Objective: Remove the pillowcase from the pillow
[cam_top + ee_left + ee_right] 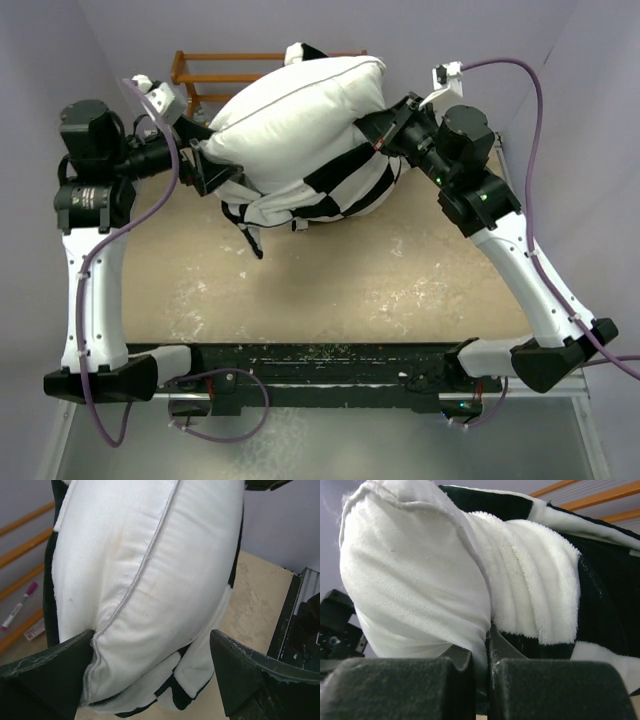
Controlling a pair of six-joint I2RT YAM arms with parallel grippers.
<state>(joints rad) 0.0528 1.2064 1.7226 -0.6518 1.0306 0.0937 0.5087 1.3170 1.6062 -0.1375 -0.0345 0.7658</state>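
Observation:
The plump white pillow (300, 105) is held up above the table, its lower half still wrapped in the bunched black and white checkered pillowcase (335, 195). My left gripper (212, 168) stands open around the pillow's left end. In the left wrist view the pillow's seamed edge (140, 580) fills the space between the fingers (45, 675), with pillowcase folds (200, 675) hanging below. My right gripper (487, 645) is shut, pinching the pillow's plain woven fabric (415, 580). Fleecy pillowcase (540, 580) lies just beside the pinch. From above, the right gripper (375, 135) sits at the pillow's right end.
A wooden rack (200, 75) stands at the back left behind the pillow, its rails (25, 545) close to my left gripper. A marker pen (20, 607) lies by the rack. A black rail (320, 362) runs along the near table edge. Walls close in on both sides.

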